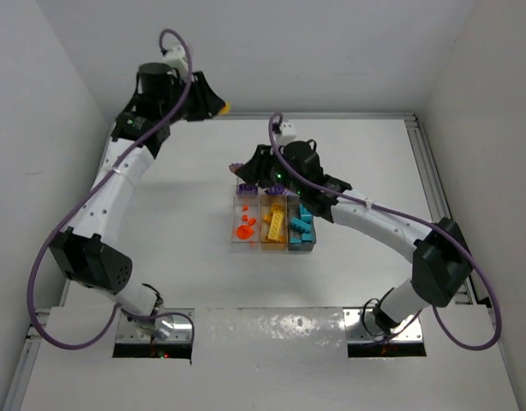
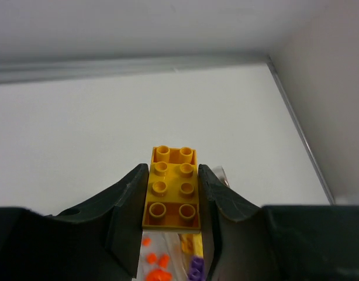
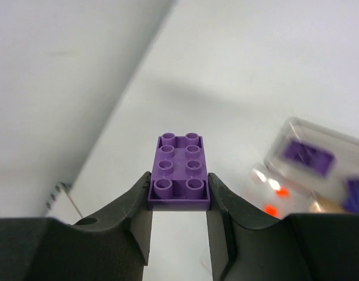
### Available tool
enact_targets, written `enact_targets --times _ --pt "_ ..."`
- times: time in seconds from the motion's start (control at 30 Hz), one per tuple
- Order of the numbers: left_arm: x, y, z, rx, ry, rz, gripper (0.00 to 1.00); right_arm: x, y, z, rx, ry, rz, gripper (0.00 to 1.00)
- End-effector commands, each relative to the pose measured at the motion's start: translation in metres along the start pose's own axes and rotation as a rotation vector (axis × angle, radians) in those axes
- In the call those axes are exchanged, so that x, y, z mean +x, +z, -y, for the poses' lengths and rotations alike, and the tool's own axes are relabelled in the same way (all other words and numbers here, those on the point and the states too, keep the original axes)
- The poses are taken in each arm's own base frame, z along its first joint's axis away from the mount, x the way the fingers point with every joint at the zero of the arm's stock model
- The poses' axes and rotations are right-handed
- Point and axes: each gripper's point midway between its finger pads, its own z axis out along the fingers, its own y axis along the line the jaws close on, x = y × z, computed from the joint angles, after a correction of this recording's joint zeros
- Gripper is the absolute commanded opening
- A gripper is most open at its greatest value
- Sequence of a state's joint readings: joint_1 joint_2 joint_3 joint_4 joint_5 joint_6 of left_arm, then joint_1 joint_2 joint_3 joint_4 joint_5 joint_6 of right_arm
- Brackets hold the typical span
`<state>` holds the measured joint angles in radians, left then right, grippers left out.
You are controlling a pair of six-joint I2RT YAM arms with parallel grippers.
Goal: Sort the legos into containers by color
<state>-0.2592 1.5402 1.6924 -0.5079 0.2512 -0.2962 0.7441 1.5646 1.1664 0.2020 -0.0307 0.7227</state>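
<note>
White walls stand round the white desk. A clear tray sits in its middle. The left gripper squeezes a yellow lego in its jaws, high by the back wall. The right gripper squeezes a purple lego in its jaws, above the tray's far end. Both legos point straight out from the jaws.

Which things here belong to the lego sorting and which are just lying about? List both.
Job: yellow brick in left gripper; purple brick in right gripper; clear tray; sorted bricks inside it.
Not the job: purple cables; table.
</note>
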Motion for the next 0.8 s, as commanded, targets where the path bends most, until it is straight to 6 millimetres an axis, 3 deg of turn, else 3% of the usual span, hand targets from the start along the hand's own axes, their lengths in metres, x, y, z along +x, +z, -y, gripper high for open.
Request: enact_targets --times 0.0,0.03,0.07,0.13,0.17,0.23,0.27,0.3,0.33,0.53,0.57,0.63,0.77 --pt "-0.073 -0.013 -0.021 -0.07 0.053 0.208 0.0 0.035 -0.021 0.04 0.122 0.009 -0.097 0.0" --pt "-0.076 -0.013 -0.023 -0.072 0.059 0.218 0.0 0.035 -0.027 0.047 0.15 0.019 -0.088 0.0" --pt "-0.072 -0.011 -0.024 -0.073 0.061 0.21 0.0 0.048 -0.032 0.06 0.181 0.03 -0.109 0.0" --pt "-0.064 -0.011 -0.023 -0.058 0.055 0.189 0.0 0.044 -0.039 0.078 0.233 0.072 -0.079 0.0" --pt "-0.053 -0.01 -0.025 -0.057 0.05 0.164 0.0 0.041 -0.044 0.099 0.284 0.101 -0.071 0.0" --pt "-0.041 -0.016 -0.022 -0.042 0.054 0.137 0.0 0.034 -0.046 0.121 0.34 0.154 -0.06 0.0" --pt "-0.024 -0.013 -0.028 -0.048 0.059 0.097 0.0 0.03 -0.05 0.141 0.394 0.174 -0.069 0.0" --pt "-0.013 -0.014 -0.027 -0.044 0.066 0.068 0.0 0.023 -0.049 0.147 0.408 0.149 -0.068 0.0" --pt "0.002 -0.017 -0.029 -0.049 0.072 0.039 0.0 0.039 -0.053 0.163 0.478 0.139 -0.135 0.0" --pt "0.053 -0.028 -0.022 -0.005 0.11 -0.069 0.0 0.058 -0.042 0.184 0.541 0.093 -0.24 0.0" --pt "0.061 -0.028 -0.017 0.007 0.109 -0.094 0.0 0.05 -0.036 0.181 0.533 0.094 -0.232 0.0" --pt "0.072 -0.028 -0.015 0.017 0.118 -0.124 0.0 0.057 -0.03 0.183 0.535 0.102 -0.26 0.0" --pt "0.089 -0.027 -0.004 0.055 0.161 -0.162 0.0 0.043 -0.018 0.189 0.549 0.103 -0.213 0.1"
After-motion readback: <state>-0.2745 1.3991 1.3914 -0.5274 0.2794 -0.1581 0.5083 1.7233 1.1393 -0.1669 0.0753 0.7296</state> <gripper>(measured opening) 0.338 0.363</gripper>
